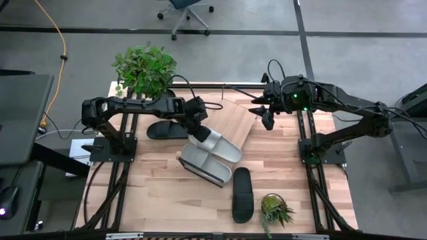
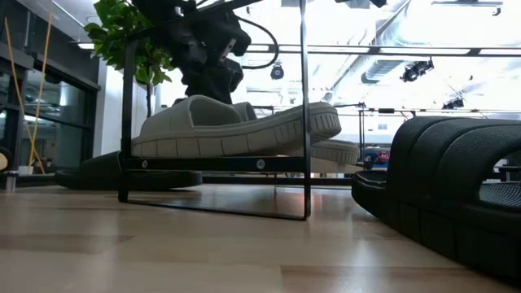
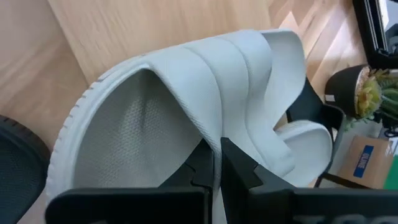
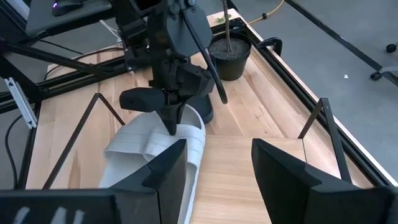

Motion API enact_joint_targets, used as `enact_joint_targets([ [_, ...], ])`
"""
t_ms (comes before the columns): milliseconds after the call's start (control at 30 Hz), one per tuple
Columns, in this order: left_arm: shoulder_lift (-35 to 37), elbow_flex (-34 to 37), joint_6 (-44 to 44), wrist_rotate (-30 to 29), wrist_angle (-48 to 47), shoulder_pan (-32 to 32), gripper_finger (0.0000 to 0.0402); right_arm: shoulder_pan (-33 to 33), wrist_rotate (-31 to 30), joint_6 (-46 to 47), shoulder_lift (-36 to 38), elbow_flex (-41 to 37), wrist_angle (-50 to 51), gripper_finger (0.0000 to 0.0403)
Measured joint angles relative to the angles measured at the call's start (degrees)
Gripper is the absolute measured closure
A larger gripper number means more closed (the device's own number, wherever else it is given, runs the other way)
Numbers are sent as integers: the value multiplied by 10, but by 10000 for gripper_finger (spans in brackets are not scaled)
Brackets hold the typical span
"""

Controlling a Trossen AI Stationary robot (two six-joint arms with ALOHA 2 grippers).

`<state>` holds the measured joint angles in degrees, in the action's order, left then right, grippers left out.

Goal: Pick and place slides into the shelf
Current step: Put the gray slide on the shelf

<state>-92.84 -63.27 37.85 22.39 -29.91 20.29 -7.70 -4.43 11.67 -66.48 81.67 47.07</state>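
While the high view gives you the whole layout, it hides the grip itself: you see the left gripper (image 1: 198, 133) at the strap end of a pale grey-green slide (image 1: 219, 145) on the shelf (image 1: 235, 124), with a second pale slide (image 1: 205, 166) just beside it at the shelf's near end. One black slide (image 1: 242, 194) lies on the table (image 1: 153, 193) near a small potted plant (image 1: 275, 210); another black slide (image 1: 167, 130) lies under the left arm, near a large leafy plant (image 1: 145, 69).

Your left wrist view settles the grip: the dark fingers (image 3: 239, 169) are pinched together on the wide strap of the pale slide (image 3: 186, 93), bunching it into a fold.

From the low view you learn what neither shows: the pale slide (image 2: 244, 130) is tilted under the left gripper (image 2: 207, 69), above the shelf's thin wire frame (image 2: 305, 122). A black slide (image 2: 456, 187) fills the foreground.

The right gripper (image 1: 265, 115) hovers over the shelf's far corner; your right wrist view shows its fingers (image 4: 283, 171) standing apart, holding nothing, facing the left gripper (image 4: 171, 121).
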Motion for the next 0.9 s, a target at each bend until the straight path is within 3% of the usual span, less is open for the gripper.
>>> enact_joint_targets([
  [300, 0, 4, 9, -13, 14, 0, 379, 0, -13, -1, 0, 0, 1, 231],
  [567, 0, 4, 3, -15, 14, 0, 398, 0, -13, -1, 0, 0, 1, 231],
  [900, -1, 4, 23, -20, 12, 0, 384, 0, -16, -1, 0, 0, 0, 231],
])
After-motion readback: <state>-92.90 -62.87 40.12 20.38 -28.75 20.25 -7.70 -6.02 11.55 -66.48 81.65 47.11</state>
